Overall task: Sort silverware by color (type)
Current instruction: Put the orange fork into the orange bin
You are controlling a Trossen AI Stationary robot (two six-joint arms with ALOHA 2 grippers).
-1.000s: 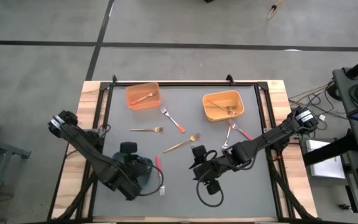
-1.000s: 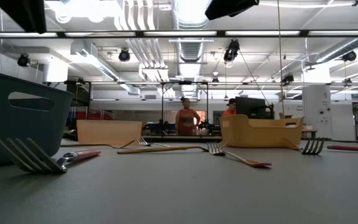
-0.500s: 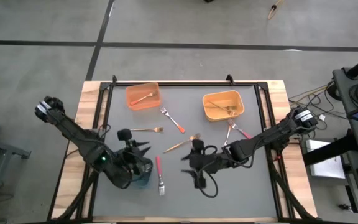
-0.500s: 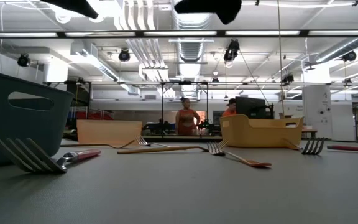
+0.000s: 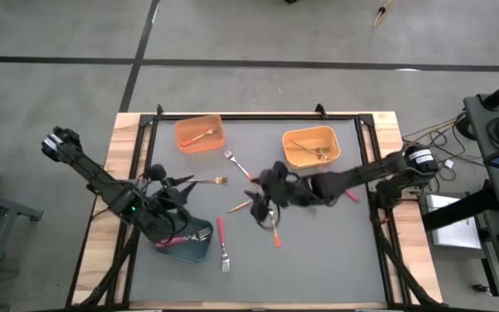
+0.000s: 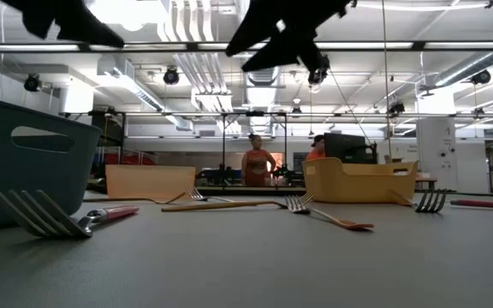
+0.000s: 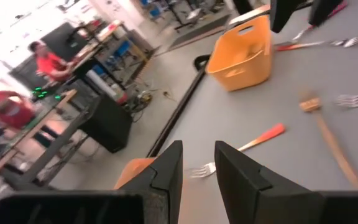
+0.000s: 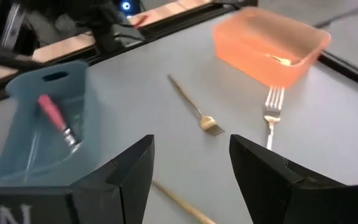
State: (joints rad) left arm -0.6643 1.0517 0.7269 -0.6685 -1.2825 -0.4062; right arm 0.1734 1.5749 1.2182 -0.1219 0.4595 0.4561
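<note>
Both arms hover mid-table, left fingers (image 7: 166, 177) narrowly parted and empty, right fingers (image 8: 132, 174) spread wide, empty.

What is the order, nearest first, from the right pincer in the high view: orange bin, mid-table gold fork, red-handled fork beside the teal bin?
1. Gold fork, beside the right pincer.
2. Red-handled fork, near edge.
3. Orange bin, far edge.

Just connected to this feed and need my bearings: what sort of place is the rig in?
Likely a large robotics lab or workshop: exposed ceiling ducts, rows of workbenches with equipment, and people standing at stations beyond the table.
</note>
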